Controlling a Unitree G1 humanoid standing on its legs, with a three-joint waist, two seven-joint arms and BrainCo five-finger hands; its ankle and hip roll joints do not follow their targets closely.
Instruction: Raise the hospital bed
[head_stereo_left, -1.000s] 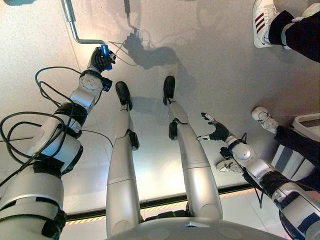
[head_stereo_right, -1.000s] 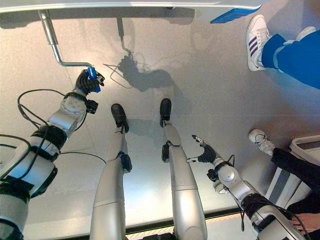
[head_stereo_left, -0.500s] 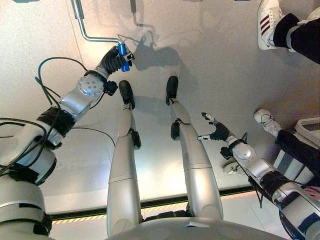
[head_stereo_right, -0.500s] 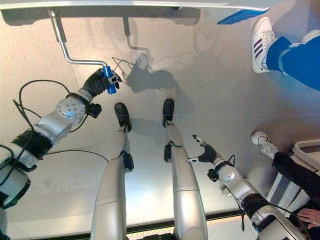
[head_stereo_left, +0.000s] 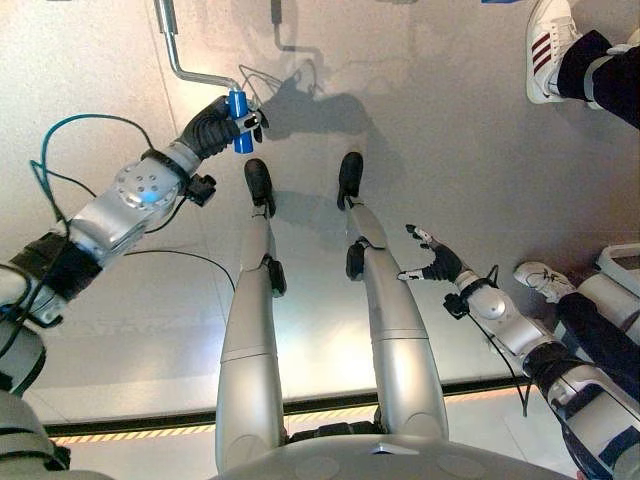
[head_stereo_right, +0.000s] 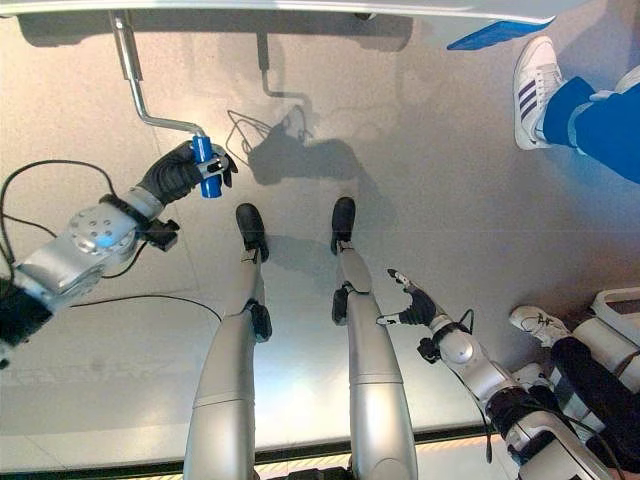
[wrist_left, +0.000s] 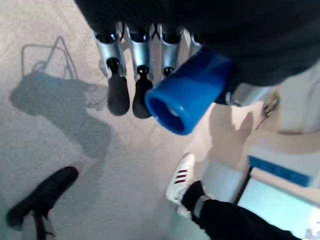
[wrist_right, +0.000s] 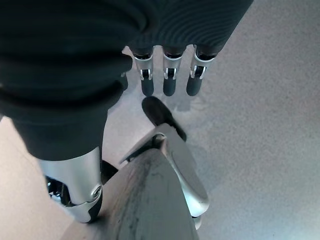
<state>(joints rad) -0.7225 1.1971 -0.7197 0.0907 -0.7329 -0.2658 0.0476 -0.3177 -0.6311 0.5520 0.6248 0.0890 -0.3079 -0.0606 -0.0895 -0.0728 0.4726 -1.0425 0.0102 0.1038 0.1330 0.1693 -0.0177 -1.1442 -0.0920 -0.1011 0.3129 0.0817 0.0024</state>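
Observation:
A bent silver crank (head_stereo_left: 178, 56) comes down from the hospital bed's frame (head_stereo_right: 250, 8) at the top of the eye views and ends in a blue handle (head_stereo_left: 238, 107). My left hand (head_stereo_left: 211, 127) is shut on that blue handle (wrist_left: 187, 94), fingers curled round it above the grey floor. My right hand (head_stereo_left: 438, 264) hangs low at the right, near my right leg, with its fingers (wrist_right: 167, 82) straight and nothing in them.
A person's white striped shoe (head_stereo_left: 548, 45) and dark trouser leg stand at the upper right. A second person's white shoe (head_stereo_left: 545, 278) and legs are at the right edge, close behind my right arm. A blue panel (head_stereo_right: 495, 33) pokes from the bed's edge.
My left hand has raised the blue handle, turning the crank. The camera has shifted a little. The right hand stays where it was.

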